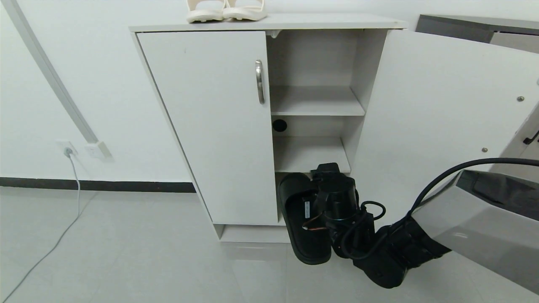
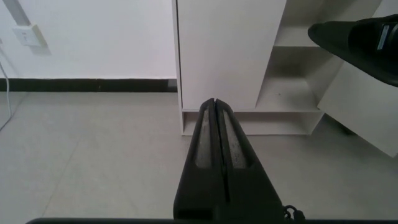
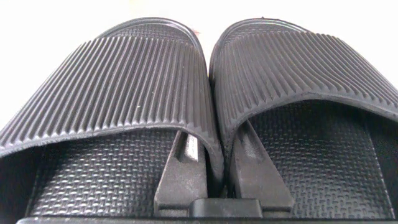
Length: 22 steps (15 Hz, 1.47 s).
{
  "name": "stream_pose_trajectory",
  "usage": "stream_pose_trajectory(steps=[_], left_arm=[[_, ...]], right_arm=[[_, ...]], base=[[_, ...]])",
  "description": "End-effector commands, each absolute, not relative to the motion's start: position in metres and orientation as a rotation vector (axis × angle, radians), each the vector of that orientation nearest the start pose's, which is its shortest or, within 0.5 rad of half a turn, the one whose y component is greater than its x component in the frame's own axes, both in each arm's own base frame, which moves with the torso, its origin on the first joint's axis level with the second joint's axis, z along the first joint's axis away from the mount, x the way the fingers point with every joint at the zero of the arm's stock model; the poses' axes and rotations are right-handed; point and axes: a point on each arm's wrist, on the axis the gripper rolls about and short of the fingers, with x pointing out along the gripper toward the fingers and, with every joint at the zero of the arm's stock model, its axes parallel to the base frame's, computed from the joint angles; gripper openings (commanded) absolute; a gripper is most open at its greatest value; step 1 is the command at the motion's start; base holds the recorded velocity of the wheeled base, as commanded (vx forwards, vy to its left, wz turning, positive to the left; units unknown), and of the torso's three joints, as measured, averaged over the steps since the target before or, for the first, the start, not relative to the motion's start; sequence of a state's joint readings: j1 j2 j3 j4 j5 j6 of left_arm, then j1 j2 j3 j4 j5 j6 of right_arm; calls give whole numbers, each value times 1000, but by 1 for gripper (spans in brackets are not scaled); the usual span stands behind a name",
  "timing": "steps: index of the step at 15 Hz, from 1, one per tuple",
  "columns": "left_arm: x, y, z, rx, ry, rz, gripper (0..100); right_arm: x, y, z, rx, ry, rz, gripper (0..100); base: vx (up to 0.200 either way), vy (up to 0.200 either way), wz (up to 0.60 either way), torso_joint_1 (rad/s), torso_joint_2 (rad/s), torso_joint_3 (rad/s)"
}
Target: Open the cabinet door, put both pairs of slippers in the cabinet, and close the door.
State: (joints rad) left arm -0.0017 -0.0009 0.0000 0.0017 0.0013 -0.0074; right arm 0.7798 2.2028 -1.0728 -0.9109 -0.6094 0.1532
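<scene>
The white cabinet [image 1: 219, 126] has its right door [image 1: 442, 118] swung open and its left door shut. My right gripper [image 1: 326, 174] is at the bottom compartment, shut on the pair of black slippers [image 1: 301, 214], toes pointing into the opening. In the right wrist view one finger [image 3: 183, 168] sits inside each of the black slippers [image 3: 205, 93], pinching their inner walls together. A pair of cream slippers [image 1: 225, 11] rests on the cabinet top. My left gripper [image 2: 214, 106] hangs shut and empty above the floor, in front of the cabinet [image 2: 224, 56].
Two bare shelves [image 1: 313, 103] sit above the bottom compartment. A wall socket [image 1: 65, 148] with a grey cable is at the left, low on the wall. A grey unit [image 1: 476, 25] stands behind the open door. Tiled floor lies open at the left.
</scene>
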Motion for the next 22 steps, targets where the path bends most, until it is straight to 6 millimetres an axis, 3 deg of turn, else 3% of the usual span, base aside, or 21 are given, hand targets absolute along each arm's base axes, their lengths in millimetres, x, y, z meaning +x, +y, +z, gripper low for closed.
stream_pose_trajectory(steps=[1, 6, 11, 15, 17, 22], left_arm=[[-23, 0, 75, -8, 2, 0, 0], [-23, 0, 75, -8, 2, 0, 0], [-23, 0, 75, -8, 2, 0, 0], [-23, 0, 75, -6, 2, 0, 0], [-23, 0, 75, -6, 2, 0, 0], [-23, 0, 75, -8, 2, 0, 0]], right_arm=[[304, 285, 95, 13, 181, 167, 0], [302, 288, 95, 14, 178, 170, 0], [308, 299, 77, -2, 181, 149, 0], [312, 301, 103, 37, 58, 34, 0], [315, 299, 107, 46, 8, 24, 0], [327, 296, 89, 3, -36, -2, 0]], base=[[0, 0, 0, 2, 2, -193], [0, 0, 0, 4, 1, -197], [0, 0, 0, 6, 1, -172], [0, 0, 0, 0, 0, 0], [0, 0, 0, 0, 0, 0], [0, 0, 0, 0, 0, 0]])
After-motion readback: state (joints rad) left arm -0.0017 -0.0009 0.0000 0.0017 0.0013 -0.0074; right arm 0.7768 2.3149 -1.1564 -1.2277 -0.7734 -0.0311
